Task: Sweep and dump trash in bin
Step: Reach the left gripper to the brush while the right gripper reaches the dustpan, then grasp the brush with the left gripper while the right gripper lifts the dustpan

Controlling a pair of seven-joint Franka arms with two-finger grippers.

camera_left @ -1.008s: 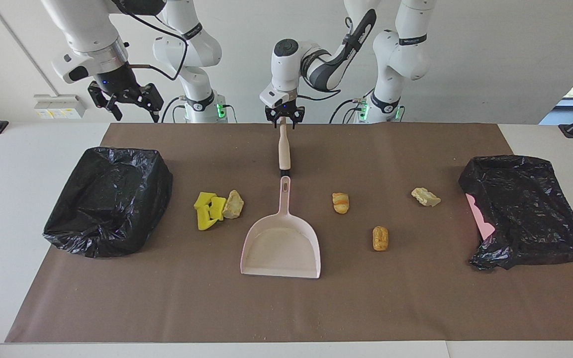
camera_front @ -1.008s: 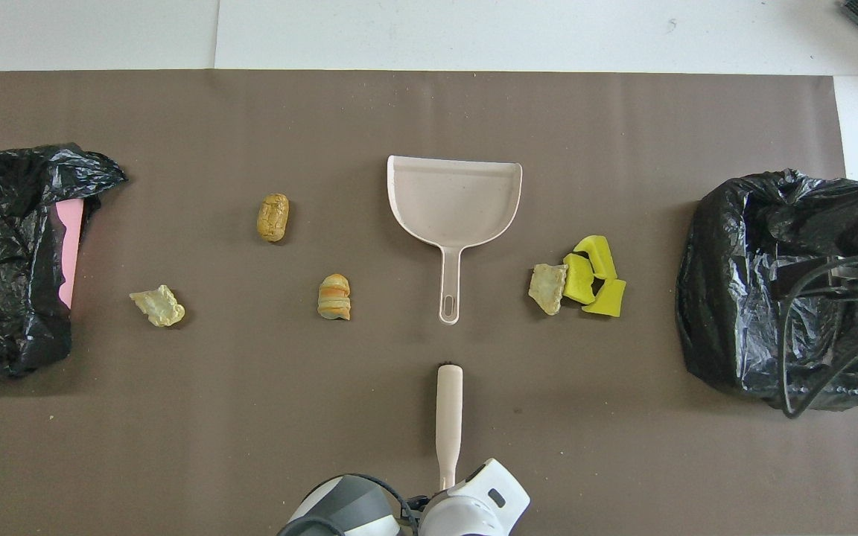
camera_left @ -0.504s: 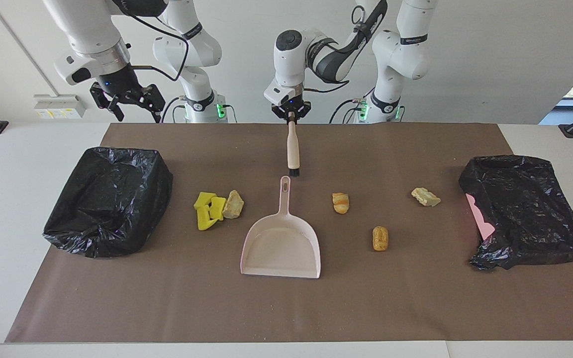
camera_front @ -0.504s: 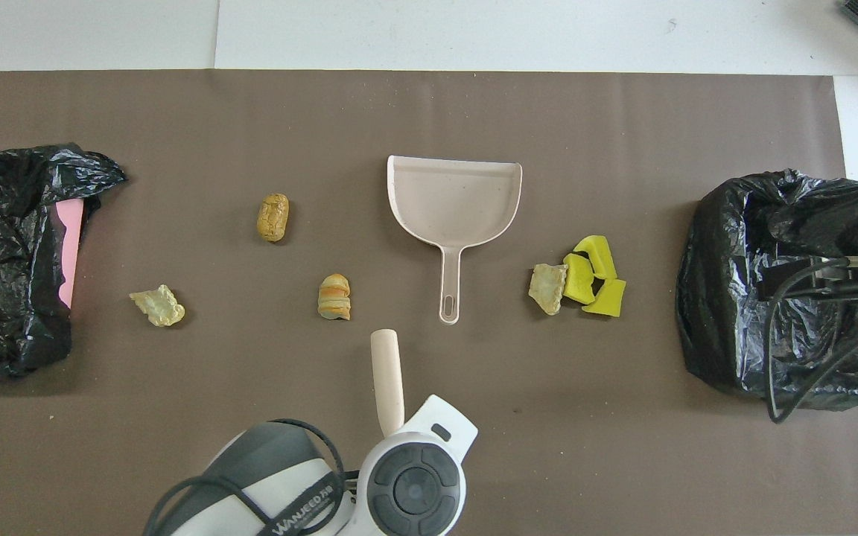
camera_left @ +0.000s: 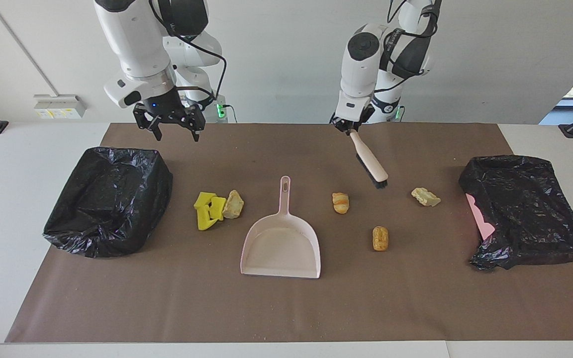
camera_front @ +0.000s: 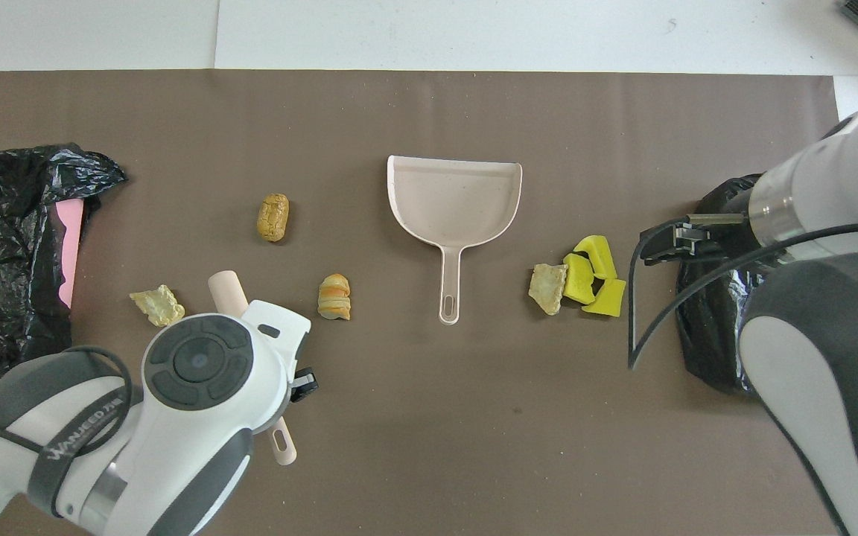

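My left gripper [camera_left: 350, 130] is shut on the handle of a cream brush [camera_left: 370, 163]. The brush hangs tilted, bristles down, over the mat between an orange-brown bread piece [camera_left: 340, 203] and a pale chunk [camera_left: 426, 197]. A second bread piece [camera_left: 380, 238] lies farther from the robots. The pink dustpan [camera_left: 281, 243] rests mid-table, handle toward the robots. Yellow wedges [camera_left: 208, 209] and a beige chunk [camera_left: 233, 204] lie beside it, toward the right arm's end. My right gripper [camera_left: 169, 124] hangs open and holds nothing, over the mat's edge near the bin [camera_left: 110, 199].
A second black-bagged bin [camera_left: 525, 209] with a pink edge showing stands at the left arm's end. The brown mat [camera_left: 286, 308] covers the white table. In the overhead view the left wrist [camera_front: 198, 365] hides the grip on the brush [camera_front: 226, 292].
The left gripper has carried the brush from the table's middle toward the left arm's end and tilted it. The right gripper has moved toward the middle and lower.
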